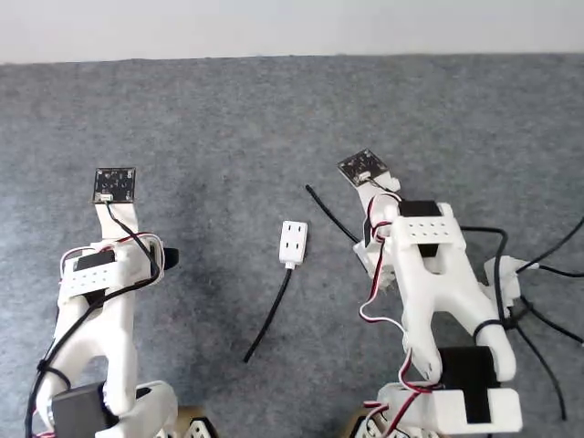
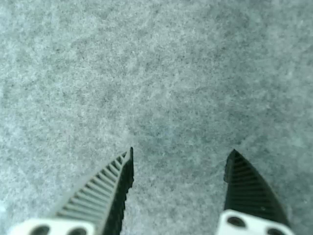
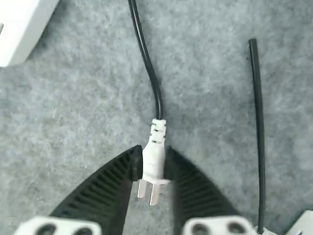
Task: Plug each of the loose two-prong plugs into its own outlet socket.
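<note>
The white two-prong plug point(image 3: 152, 166) is pinched between the black ribbed fingers point(image 3: 110, 181) of the right gripper point(image 3: 152, 152). Its two metal prongs point back toward the wrist, and its black cord point(image 3: 146, 63) trails away across the grey felt tabletop point(image 1: 210, 119). That gripper is closed down to the plug's width and presses on it from both sides. Near it lies a second thin black cable point(image 3: 257, 122), apart from the plug, with one end lying free on the felt.

In the high view the right arm point(image 1: 438, 274) stands in the right half of the frame. The white outlet socket block point(image 1: 293, 242) lies flat at the centre of the frame, near that arm but not touching it. Its own black lead point(image 1: 269, 315) runs down toward the lower middle. The left arm point(image 1: 91, 310) stands in the lower left, well apart from the block. The left gripper point(image 2: 182, 151) is spread wide above bare felt, with nothing between its fingers.
</note>
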`<state>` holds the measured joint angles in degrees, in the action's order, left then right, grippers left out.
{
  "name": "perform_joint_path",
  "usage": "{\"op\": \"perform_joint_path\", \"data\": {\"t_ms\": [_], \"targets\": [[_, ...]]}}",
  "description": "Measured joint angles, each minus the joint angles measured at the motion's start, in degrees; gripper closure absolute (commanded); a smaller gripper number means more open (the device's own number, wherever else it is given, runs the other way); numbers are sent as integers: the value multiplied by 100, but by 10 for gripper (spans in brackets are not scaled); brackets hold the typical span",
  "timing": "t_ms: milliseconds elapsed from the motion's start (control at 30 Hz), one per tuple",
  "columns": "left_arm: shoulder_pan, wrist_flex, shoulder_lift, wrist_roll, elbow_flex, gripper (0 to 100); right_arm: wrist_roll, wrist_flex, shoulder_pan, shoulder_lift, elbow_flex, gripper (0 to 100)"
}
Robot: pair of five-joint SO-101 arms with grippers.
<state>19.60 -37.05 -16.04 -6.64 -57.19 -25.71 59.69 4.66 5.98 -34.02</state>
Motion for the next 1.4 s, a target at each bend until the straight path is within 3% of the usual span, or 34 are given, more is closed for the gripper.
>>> {"op": "perform_joint_path", "data": {"t_ms": [300,700,900,1133,1400], "targets": [[0,0,0,0,0,717,-123,545,44,0,26,991],[0,0,0,0,0,717,-879,79,-862,-26,26,991],[0,0,0,0,0,717,-870,62,-809,158,26,991],[0,0,0,0,0,717,-765,105,-273,615,-123,991],[0,0,0,0,0,717,-756,-809,-422,-70,-457,991]]}}
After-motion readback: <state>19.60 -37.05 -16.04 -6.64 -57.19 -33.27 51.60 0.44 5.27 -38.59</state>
